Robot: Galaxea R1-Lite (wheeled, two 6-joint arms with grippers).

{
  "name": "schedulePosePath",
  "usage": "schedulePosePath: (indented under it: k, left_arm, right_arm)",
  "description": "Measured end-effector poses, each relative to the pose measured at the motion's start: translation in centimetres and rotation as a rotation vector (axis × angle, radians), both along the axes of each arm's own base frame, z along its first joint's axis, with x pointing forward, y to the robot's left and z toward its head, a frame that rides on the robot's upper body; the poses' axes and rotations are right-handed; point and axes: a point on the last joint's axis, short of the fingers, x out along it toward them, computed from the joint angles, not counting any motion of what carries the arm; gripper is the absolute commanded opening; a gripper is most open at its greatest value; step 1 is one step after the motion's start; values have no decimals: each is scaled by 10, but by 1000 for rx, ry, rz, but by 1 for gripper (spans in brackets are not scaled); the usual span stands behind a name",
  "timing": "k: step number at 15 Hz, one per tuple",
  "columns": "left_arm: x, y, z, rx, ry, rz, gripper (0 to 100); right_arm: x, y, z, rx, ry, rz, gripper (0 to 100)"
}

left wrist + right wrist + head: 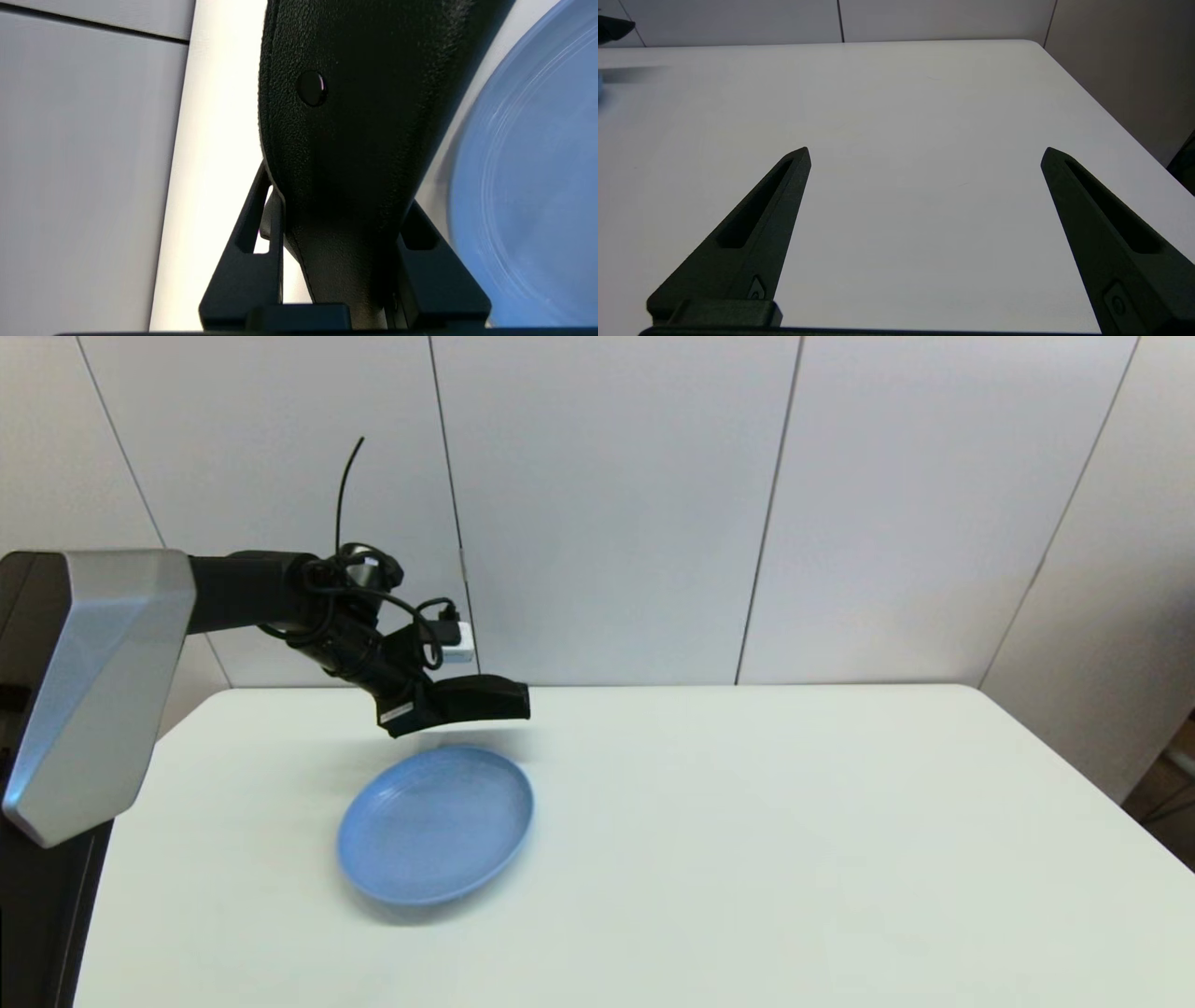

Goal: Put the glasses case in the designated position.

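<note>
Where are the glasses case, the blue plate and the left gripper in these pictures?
glasses case (pixel 485 698): head view, on its black side, held above the table.
blue plate (pixel 435 824): head view, on its bare inner surface.
left gripper (pixel 334 205): left wrist view, midway between its fingertips, shut on the case.

Head cam: high, looks fwd/down over white table (pixel 747 859) to wall panels. L wrist cam: v. close behind left gripper (pixel 336 261), glasses case (pixel 355 116) fills view; blue plate (pixel 528 196) at edge, shared w/ head view. R wrist cam: low over table, faces far edge; right gripper (pixel 924 154) fingers in foreground.
</note>
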Motion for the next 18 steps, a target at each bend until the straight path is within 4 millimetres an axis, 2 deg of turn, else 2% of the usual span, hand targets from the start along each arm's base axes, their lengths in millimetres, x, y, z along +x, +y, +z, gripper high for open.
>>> schedulePosePath:
  k: [9,11,14,18]
  left_arm:
    - [-1,1,4,-11,-3,18,100]
    - [-7,3,18,-23,-21,34,100]
    - [-27,6,51,-68,-35,95,100]
    - [-81,15,104,-154,-54,247,100]
  right_arm:
    - [0,0,0,0,0,0,100]
    - [0,0,0,0,0,0,100]
    - [0,0,0,0,0,0,100]
    - [0,0,0,0,0,1,100]
